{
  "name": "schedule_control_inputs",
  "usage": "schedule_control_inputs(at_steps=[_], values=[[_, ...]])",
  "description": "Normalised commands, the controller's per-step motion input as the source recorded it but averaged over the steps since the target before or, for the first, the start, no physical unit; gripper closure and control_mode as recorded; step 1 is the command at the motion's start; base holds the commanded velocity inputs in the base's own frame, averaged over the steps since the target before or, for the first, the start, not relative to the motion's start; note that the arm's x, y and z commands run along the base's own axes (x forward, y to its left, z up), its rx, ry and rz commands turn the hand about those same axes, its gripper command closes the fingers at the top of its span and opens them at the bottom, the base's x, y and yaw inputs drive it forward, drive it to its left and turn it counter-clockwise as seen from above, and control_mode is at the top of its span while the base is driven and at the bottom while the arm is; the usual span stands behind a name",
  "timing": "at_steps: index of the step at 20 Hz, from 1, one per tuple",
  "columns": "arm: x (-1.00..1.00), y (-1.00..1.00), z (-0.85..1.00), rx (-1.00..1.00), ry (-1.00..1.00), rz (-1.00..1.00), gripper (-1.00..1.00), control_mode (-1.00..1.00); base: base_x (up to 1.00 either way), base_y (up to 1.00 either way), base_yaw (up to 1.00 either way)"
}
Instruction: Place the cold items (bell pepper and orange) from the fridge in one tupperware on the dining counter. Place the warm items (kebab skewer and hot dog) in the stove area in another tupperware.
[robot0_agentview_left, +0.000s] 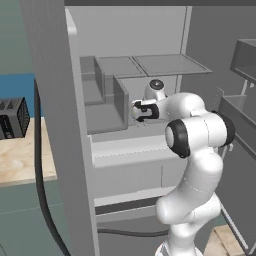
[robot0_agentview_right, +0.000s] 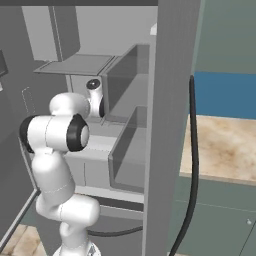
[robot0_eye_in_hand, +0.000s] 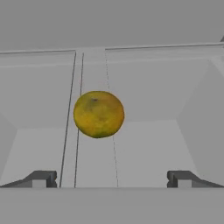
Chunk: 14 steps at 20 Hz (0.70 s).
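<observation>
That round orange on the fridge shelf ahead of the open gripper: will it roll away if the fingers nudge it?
Probably. The round yellow-orange fruit sits free on the smooth grey fridge shelf, so an off-centre touch likely rolls it. It looks firm, so the open gripper should close centred around it.

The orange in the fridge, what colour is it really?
The orange is yellowish orange with darker greenish-brown patches near its top, seen best in the hand view.

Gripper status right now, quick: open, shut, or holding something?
Gripper: open and holding nothing; its fingertips stand wide apart, short of the orange on the fridge shelf.
</observation>
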Motion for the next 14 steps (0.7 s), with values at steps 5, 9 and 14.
schedule_control_inputs(at_steps=[5, 9, 14], values=[[0.17, 0.05, -0.28, 0.0, 0.04, 0.0, -1.0, -1.0, 0.0, 0.0, 0.0], [0.44, 0.01, -0.22, 0.0, 0.01, 0.0, -1.0, -1.0, 0.0, 0.0, 0.0], [0.37, 0.04, -0.13, 0.0, 0.02, 0.0, -1.0, -1.0, 0.0, 0.0, 0.0]])
